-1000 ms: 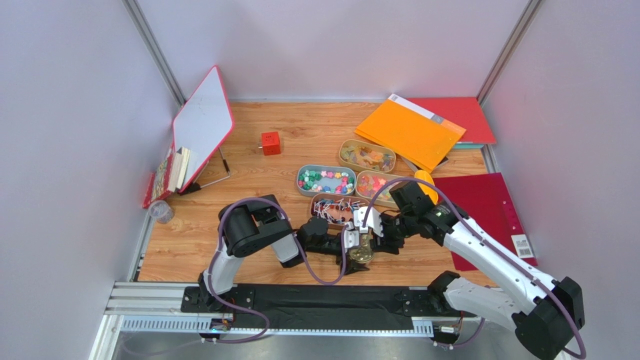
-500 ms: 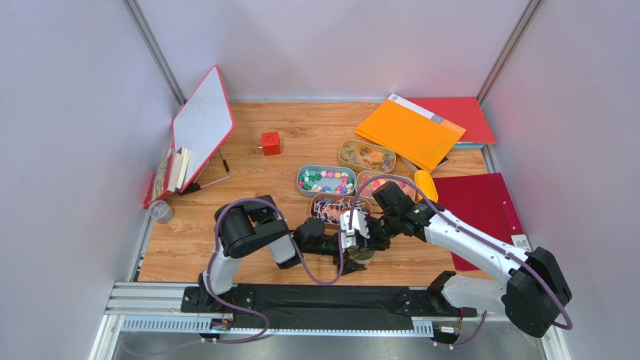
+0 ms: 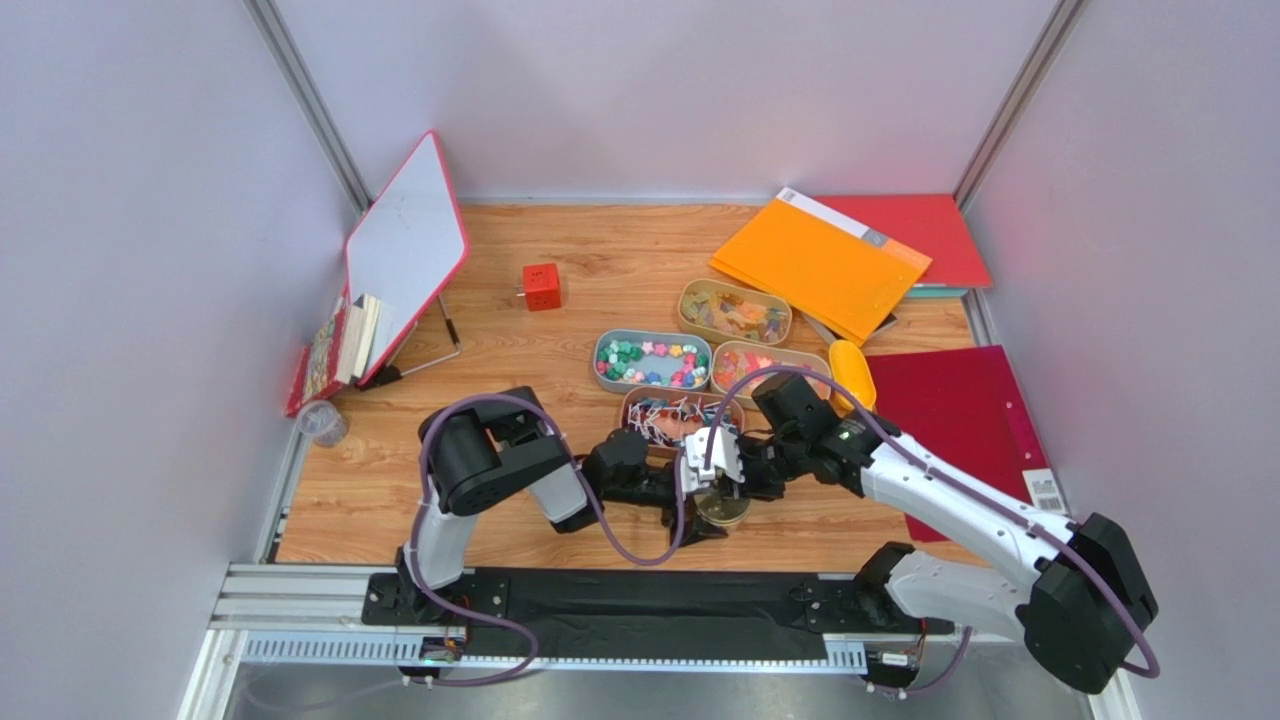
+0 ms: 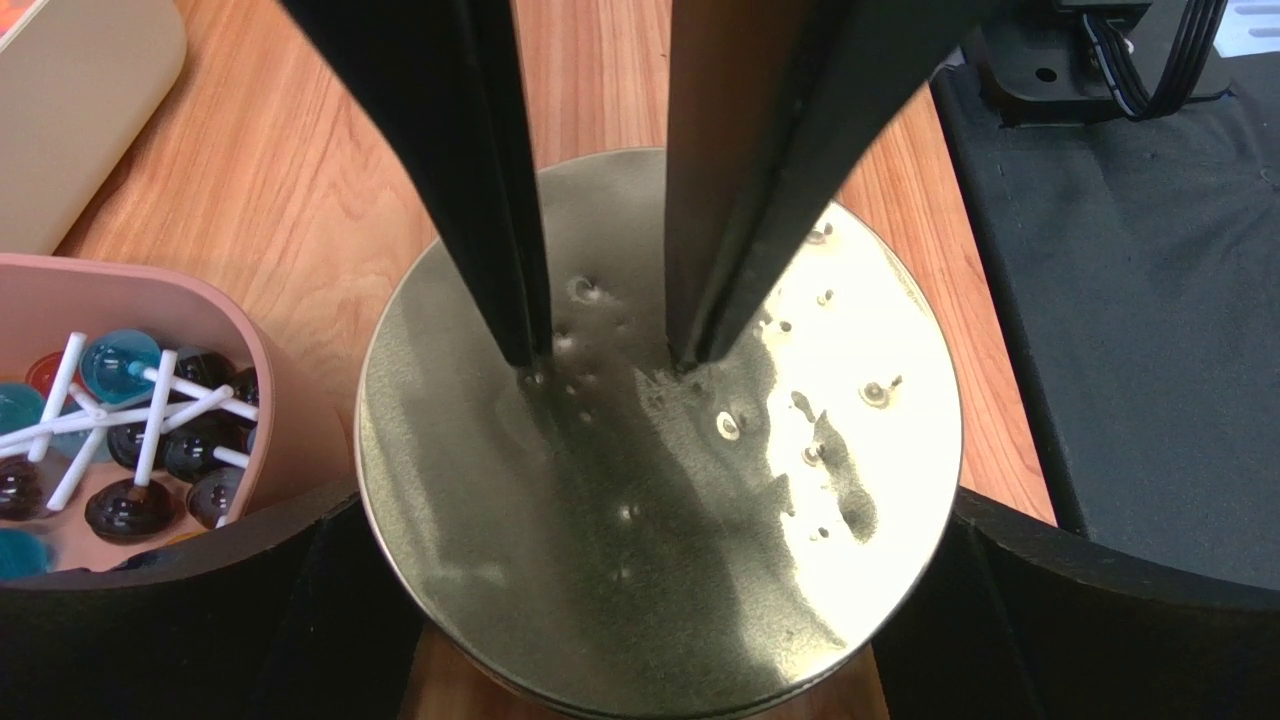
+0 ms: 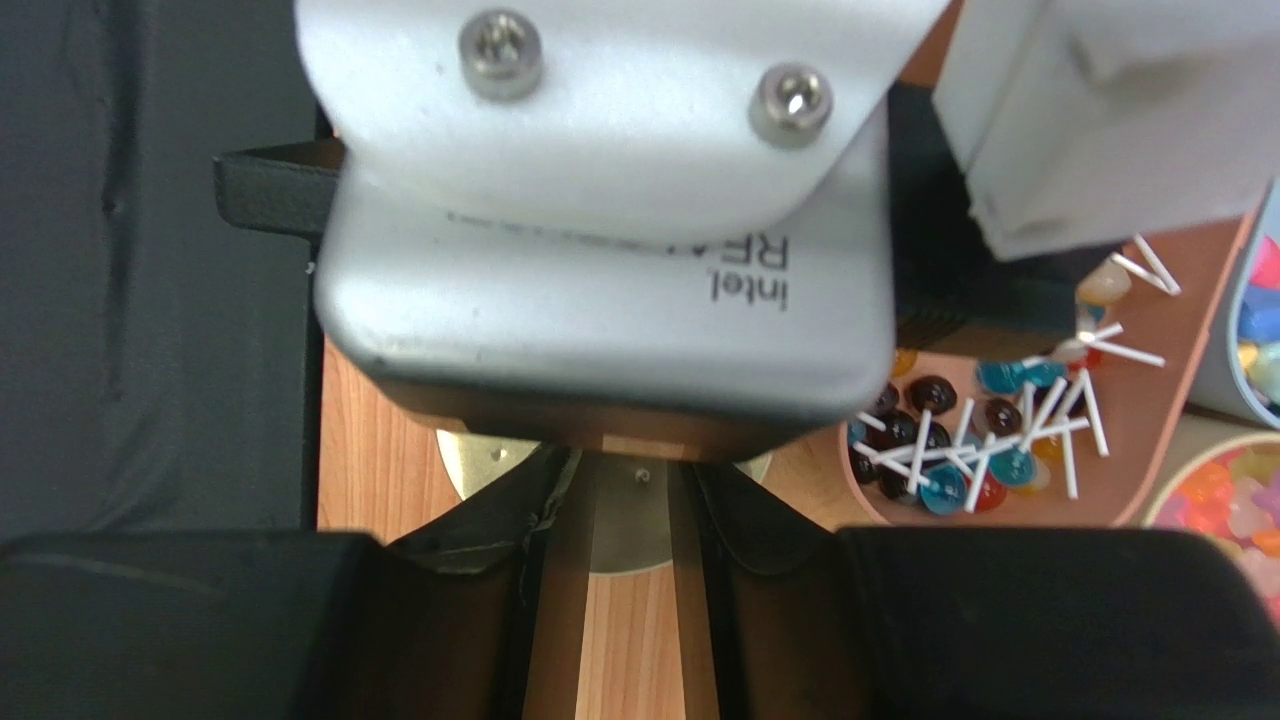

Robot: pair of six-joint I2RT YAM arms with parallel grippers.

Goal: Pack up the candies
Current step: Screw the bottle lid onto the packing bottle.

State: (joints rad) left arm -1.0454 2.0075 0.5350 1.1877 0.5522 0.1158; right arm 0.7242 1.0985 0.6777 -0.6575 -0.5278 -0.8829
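"Left wrist view: what did you have?" the operator asked.

"My left gripper [image 4: 661,600] was open around the gold lid [image 4: 781,495], with one jaw at each lower corner of the frame, against the rim. My right gripper [image 4: 609,360] hung from the top edge. Its fingers were narrow with nothing between them, and the tips rested on the lid's face."

"And the candies?"

"The candies [image 3: 651,362] lay in oval trays above both grippers in the top external view. The lollipops [image 4: 135,450] sat in the pink tray [image 4: 293,435], at the left edge of the left wrist frame, just beside the lid."

"How would you do this step well?"

"Keep the lid level and press lightly. Mind my left wrist camera [image 5: 601,225], which blocked most of the right wrist view. I judged a clash there the main risk, then nudging the pink tray."
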